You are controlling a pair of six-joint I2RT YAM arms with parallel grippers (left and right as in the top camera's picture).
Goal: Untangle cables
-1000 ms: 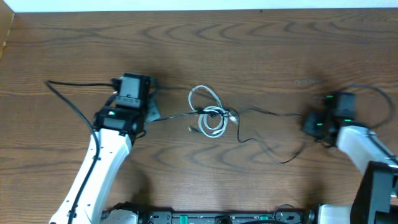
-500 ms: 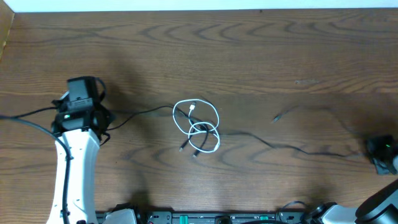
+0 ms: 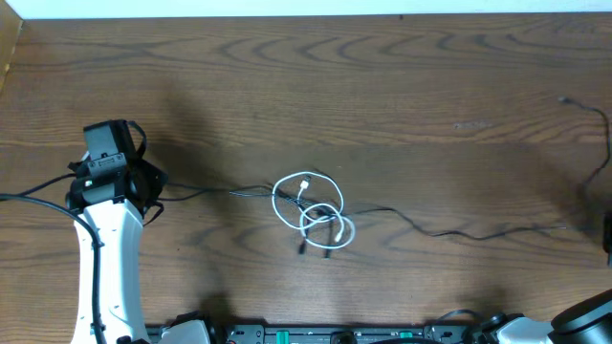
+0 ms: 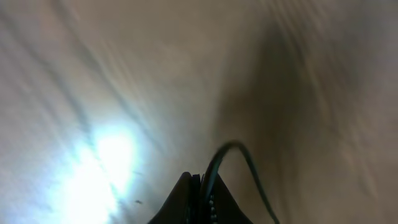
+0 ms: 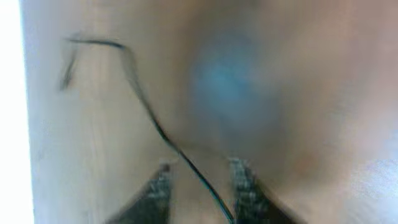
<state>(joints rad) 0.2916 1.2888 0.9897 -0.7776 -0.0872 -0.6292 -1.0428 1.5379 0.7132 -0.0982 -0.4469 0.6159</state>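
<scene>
A white cable (image 3: 311, 212) lies coiled in loops at the table's middle, with a thin black cable (image 3: 449, 232) threaded through it. The black cable runs left to my left gripper (image 3: 143, 186) and right to the table's right edge, then up to a plug end (image 3: 564, 99). In the left wrist view my left gripper (image 4: 204, 184) is shut on the black cable (image 4: 231, 148). My right gripper (image 5: 200, 180) is open in the blurred right wrist view, with the black cable (image 5: 149, 115) running between its fingers. In the overhead view only a dark sliver of it shows at the right edge.
The wooden table (image 3: 316, 86) ends in a white strip at the back. The left arm's own thicker black wire (image 3: 33, 196) trails off the left edge. The arm bases sit along the front edge (image 3: 335, 334).
Both arms pulled apart, the left one leftward and the right one off the right edge. The black cable stretched out long; the white coil shifted slightly right and nearer the front.
</scene>
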